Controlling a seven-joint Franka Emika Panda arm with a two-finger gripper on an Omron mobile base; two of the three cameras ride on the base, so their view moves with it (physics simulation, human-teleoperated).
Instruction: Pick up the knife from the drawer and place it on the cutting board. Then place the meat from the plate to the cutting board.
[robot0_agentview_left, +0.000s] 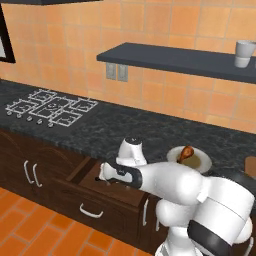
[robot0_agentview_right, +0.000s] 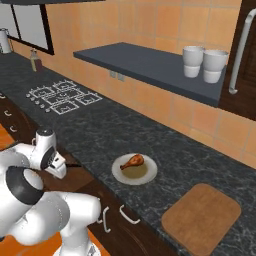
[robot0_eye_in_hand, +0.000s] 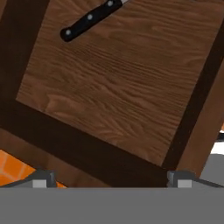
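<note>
We were at the knife-pickup step; the knife lay in the open drawer, upper left of frame; our claw hovered spread, empty; next we judged it must advance over the handle.

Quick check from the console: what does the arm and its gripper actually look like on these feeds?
The arm is made of glossy white, rounded segments with dark grey to black bands at the joints, the same in both base views. No cables are visible on it. In the hand view, the gripper has two small grey, blocky fingertips.
</note>
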